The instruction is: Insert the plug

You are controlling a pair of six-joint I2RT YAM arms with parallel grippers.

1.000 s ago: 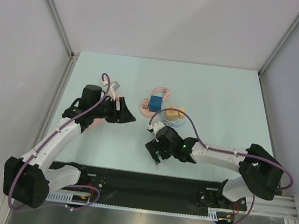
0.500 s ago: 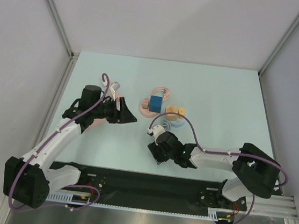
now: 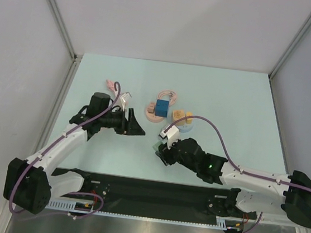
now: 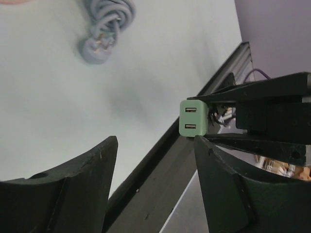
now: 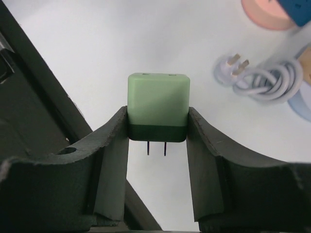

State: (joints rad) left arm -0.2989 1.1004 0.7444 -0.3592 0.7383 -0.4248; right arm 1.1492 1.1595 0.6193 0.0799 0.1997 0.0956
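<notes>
Well above the pale table point(image 3: 231, 97), near its front edge, the right tool point(image 5: 158, 119) pinches the green charger point(image 5: 158, 99) by its sides, with the prongs point(image 5: 156, 147) pointing back toward the wrist. The left tool point(image 4: 153, 150) faces it, spread and empty, holding no plug. The pinch sits low on the charger's body, so a push into the ports point(image 4: 190, 119) could tip or slide it loose. Only the left wrist view shows those two ports, and only the right wrist view shows the prongs.
</notes>
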